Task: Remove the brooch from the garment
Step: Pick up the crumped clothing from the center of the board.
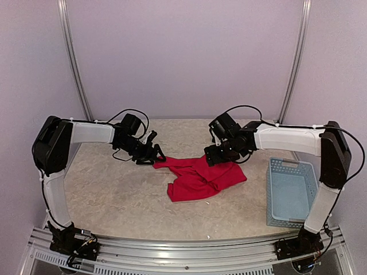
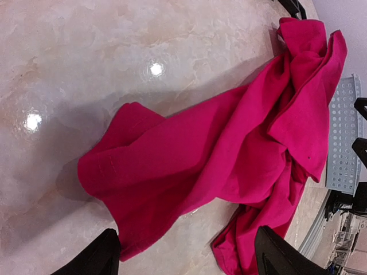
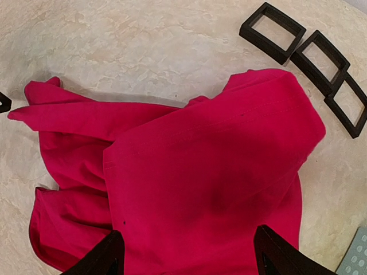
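Observation:
The bright red garment (image 1: 202,177) lies crumpled on the table between my two arms. The brooch is hidden: no view shows it, only a tiny dark speck (image 3: 124,220) on the cloth. My left gripper (image 1: 156,153) hovers at the garment's left tip, open. In the left wrist view the left gripper (image 2: 189,258) has one finger over the garment's (image 2: 229,154) near hem and nothing gripped. My right gripper (image 1: 211,159) is open just above the cloth's upper middle. In the right wrist view the right gripper (image 3: 189,258) straddles a flat fold of the garment (image 3: 200,172).
A pale blue plastic basket (image 1: 269,192) stands right of the garment, near the right arm's base; its perforated wall (image 2: 344,137) shows in the left wrist view. Three black square frames (image 3: 321,54) lie on the table beside the garment's far edge.

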{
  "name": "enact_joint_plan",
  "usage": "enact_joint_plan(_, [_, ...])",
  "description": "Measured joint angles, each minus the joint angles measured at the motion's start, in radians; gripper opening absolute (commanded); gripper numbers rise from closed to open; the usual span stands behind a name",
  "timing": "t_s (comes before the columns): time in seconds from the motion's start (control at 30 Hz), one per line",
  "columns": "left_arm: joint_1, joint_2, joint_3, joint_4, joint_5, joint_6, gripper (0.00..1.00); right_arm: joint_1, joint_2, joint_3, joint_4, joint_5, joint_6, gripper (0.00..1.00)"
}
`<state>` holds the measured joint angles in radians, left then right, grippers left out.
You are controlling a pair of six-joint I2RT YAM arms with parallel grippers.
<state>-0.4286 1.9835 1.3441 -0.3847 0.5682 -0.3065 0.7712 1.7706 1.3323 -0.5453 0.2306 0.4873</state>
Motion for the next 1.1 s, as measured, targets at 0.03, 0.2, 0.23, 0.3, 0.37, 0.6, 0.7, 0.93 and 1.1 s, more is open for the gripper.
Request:
enact_joint_plan(0.03, [-0.007, 0.011, 0.010, -0.007, -0.003, 0.002, 0.76, 0.001, 0.020, 0.019, 0.000, -0.004, -0.009, 0.79])
enact_joint_plan(0.2, [-0.025, 0.028, 0.014, -0.026, -0.023, 0.009, 0.67, 0.008, 0.112, 0.105, -0.023, 0.011, -0.026, 0.80])
enact_joint_plan(0.23, [-0.027, 0.030, 0.015, -0.030, -0.026, 0.009, 0.66, 0.008, 0.124, 0.116, -0.029, 0.015, -0.026, 0.80])
enact_joint_plan(0.3, [-0.029, 0.034, 0.019, -0.034, -0.029, 0.008, 0.62, 0.010, 0.143, 0.132, -0.040, 0.021, -0.028, 0.80])
enact_joint_plan(0.37, [-0.029, 0.042, 0.026, -0.037, -0.036, 0.006, 0.59, 0.010, 0.158, 0.146, -0.050, 0.021, -0.031, 0.80])
enact_joint_plan(0.6, [-0.053, 0.089, 0.082, -0.076, -0.097, 0.003, 0.20, 0.003, 0.192, 0.206, -0.099, 0.067, -0.028, 0.82])
enact_joint_plan(0.7, [-0.067, 0.103, 0.107, -0.097, -0.146, 0.004, 0.05, -0.009, 0.184, 0.215, -0.101, 0.070, -0.023, 0.83])
enact_joint_plan(0.93, [-0.074, 0.098, 0.107, -0.106, -0.223, 0.000, 0.00, -0.091, 0.127, 0.221, -0.124, 0.064, -0.019, 0.84])
enact_joint_plan(1.1, [-0.074, 0.076, 0.107, -0.107, -0.246, 0.000, 0.00, -0.152, 0.091, 0.218, -0.127, 0.042, -0.026, 0.84])
